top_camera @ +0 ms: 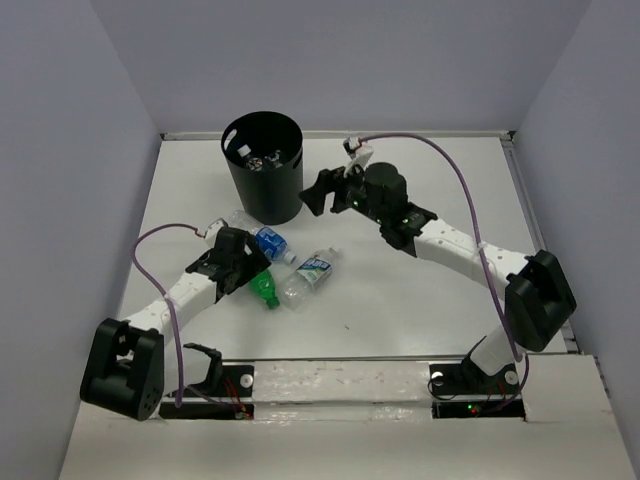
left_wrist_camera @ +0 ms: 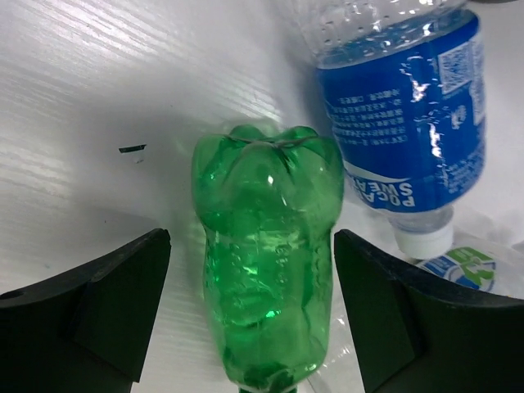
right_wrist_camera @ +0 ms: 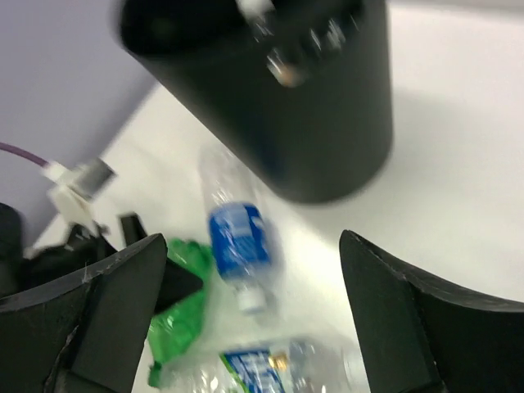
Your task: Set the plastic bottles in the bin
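Observation:
A green plastic bottle (left_wrist_camera: 266,246) lies on the white table between the fingers of my left gripper (left_wrist_camera: 252,304), which is open with a gap on each side. Beside it lie a blue-labelled bottle (left_wrist_camera: 405,123) and a clear bottle with a white-blue label (left_wrist_camera: 471,266). In the top view the green bottle (top_camera: 265,290), blue-labelled bottle (top_camera: 270,243) and clear bottle (top_camera: 308,275) sit in front of the black bin (top_camera: 262,175). My left gripper (top_camera: 252,274) is over the green one. My right gripper (top_camera: 318,192) hangs open and empty just right of the bin (right_wrist_camera: 278,90).
Some bottles lie inside the bin (top_camera: 255,158). A purple cable (top_camera: 455,165) arcs over the right arm, and another loops by the left arm (top_camera: 150,245). Grey walls enclose the table on three sides.

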